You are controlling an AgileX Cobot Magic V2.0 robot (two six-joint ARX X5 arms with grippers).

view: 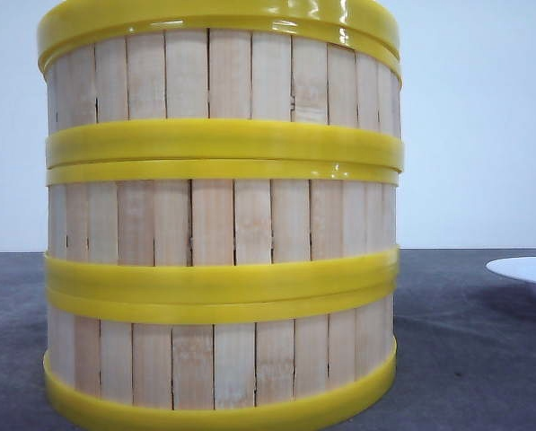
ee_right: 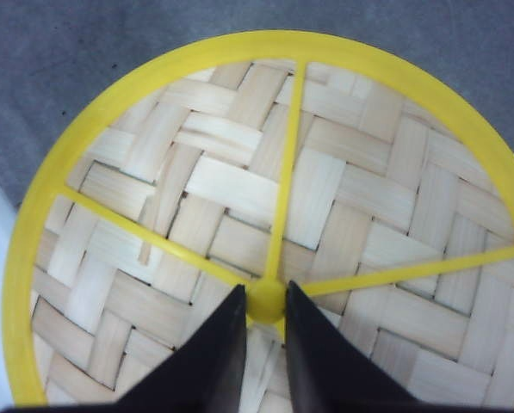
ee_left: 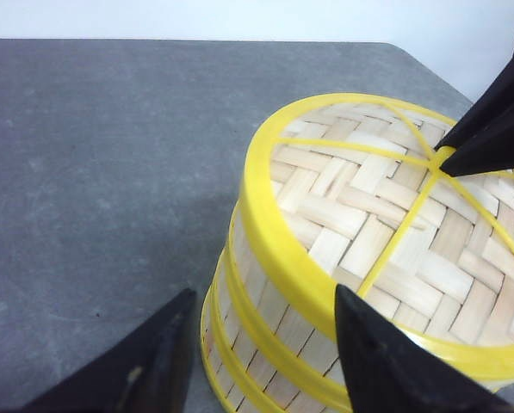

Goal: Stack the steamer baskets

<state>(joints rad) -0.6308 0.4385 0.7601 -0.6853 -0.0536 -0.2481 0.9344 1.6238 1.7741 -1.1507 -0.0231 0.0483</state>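
Grey surface (view: 483,359) carries the three steamer baskets (view: 221,224) stacked in one column; right pincer (ee_right: 265,303) clamped on the top's centre hub for placing, left pincer (ee_left: 257,344) apart straddling the rim.

No readable text or label appears anywhere, seemingly.

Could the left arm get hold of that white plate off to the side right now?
Probably not without moving first. The left gripper straddles the rim of the lid topping the stack of steamer baskets, while the white plate sits off to the stack's right, on its far side.
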